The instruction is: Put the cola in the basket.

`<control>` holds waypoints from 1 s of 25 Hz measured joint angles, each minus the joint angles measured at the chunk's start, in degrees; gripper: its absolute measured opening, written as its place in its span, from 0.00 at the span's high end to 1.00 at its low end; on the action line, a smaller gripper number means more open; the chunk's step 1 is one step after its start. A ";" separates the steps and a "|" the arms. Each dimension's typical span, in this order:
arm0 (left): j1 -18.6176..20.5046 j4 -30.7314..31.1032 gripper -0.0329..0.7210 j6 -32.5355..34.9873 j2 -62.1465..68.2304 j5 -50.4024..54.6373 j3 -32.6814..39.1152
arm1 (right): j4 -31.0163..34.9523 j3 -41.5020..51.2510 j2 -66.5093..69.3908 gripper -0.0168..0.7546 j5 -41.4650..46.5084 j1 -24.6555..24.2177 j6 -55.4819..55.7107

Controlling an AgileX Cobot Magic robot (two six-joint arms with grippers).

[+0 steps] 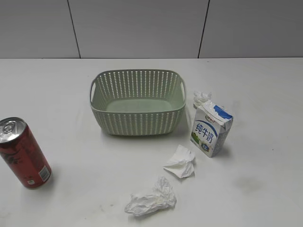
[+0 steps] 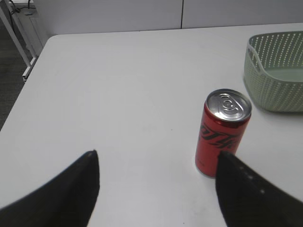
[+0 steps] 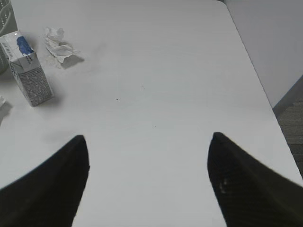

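Observation:
The cola [image 1: 23, 153] is a slim red can with black markings and a silver top, upright at the front left of the white table. In the left wrist view the cola [image 2: 221, 133] stands just beyond the right fingertip. My left gripper [image 2: 156, 153] is open and empty, with the can off to the right of its gap. The pale green basket [image 1: 137, 124] stands empty at the table's middle back; its corner also shows in the left wrist view [image 2: 265, 80]. My right gripper [image 3: 149, 137] is open and empty over bare table. Neither gripper shows in the exterior view.
A white-and-blue milk carton [image 1: 210, 130] stands right of the basket, also in the right wrist view [image 3: 29, 75]. Crumpled tissues lie behind the carton [image 1: 202, 97], in front of the basket [image 1: 181, 163] and nearer the front edge [image 1: 150, 198]. The table's right edge [image 3: 265, 94] is close.

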 joint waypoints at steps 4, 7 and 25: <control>0.00 0.00 0.18 0.00 0.00 0.00 0.00 | 0.00 0.00 0.00 0.21 0.00 0.00 0.00; 0.00 0.00 0.18 0.00 0.00 0.00 0.00 | 0.00 0.00 0.00 0.21 0.00 0.00 0.00; 0.00 0.00 0.18 0.00 0.00 -0.05 0.00 | 0.00 0.00 0.00 0.21 0.00 0.00 0.00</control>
